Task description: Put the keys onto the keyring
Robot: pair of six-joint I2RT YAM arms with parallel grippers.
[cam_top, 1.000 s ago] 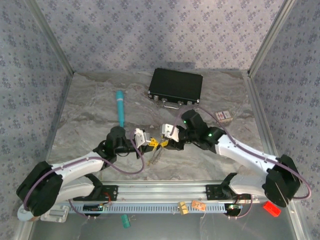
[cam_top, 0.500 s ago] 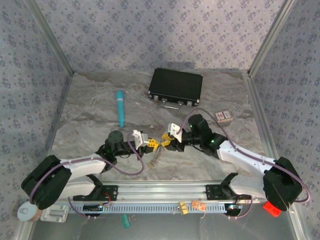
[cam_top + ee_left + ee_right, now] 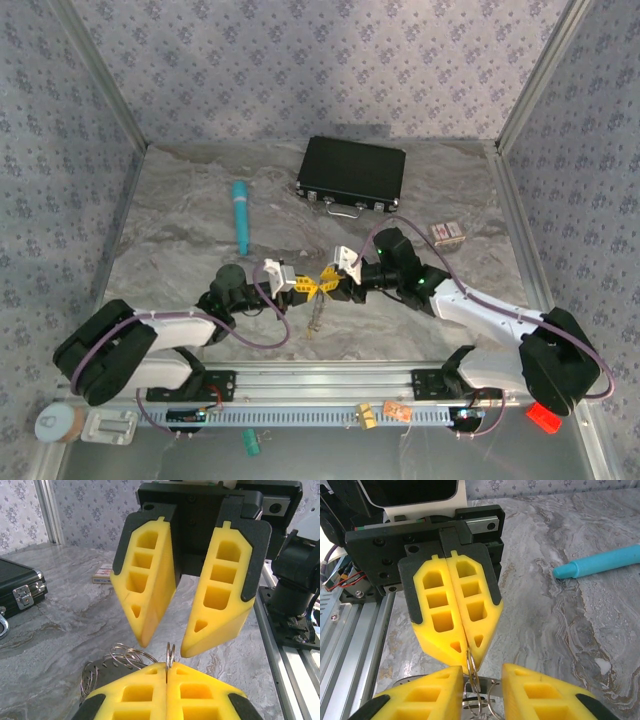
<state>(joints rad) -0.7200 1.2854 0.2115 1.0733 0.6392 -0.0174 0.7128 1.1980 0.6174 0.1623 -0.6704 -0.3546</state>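
My left gripper (image 3: 303, 288) and right gripper (image 3: 332, 284) meet tip to tip at the table's near middle. The left gripper (image 3: 167, 669) is shut on the keyring (image 3: 170, 656), a thin wire ring standing edge-up from its tips. The right gripper (image 3: 481, 674) is open, one finger on either side of that keyring (image 3: 473, 666) without touching it. More wire rings (image 3: 125, 656) and a flat grey slotted metal piece (image 3: 60, 677) hang beside the left fingers. A slim key-like piece (image 3: 317, 318) dangles below both grippers; the keys cannot be told apart.
A black case (image 3: 351, 173) lies at the back. The teal pen (image 3: 241, 215) is to the left, behind the left arm. A small box (image 3: 447, 233) sits at the right. The metal rail (image 3: 320, 385) runs along the near edge.
The two grippers have stayed tip to tip. The right gripper's jaws have narrowed around the keyring. The dangling piece has shifted slightly with the left gripper.
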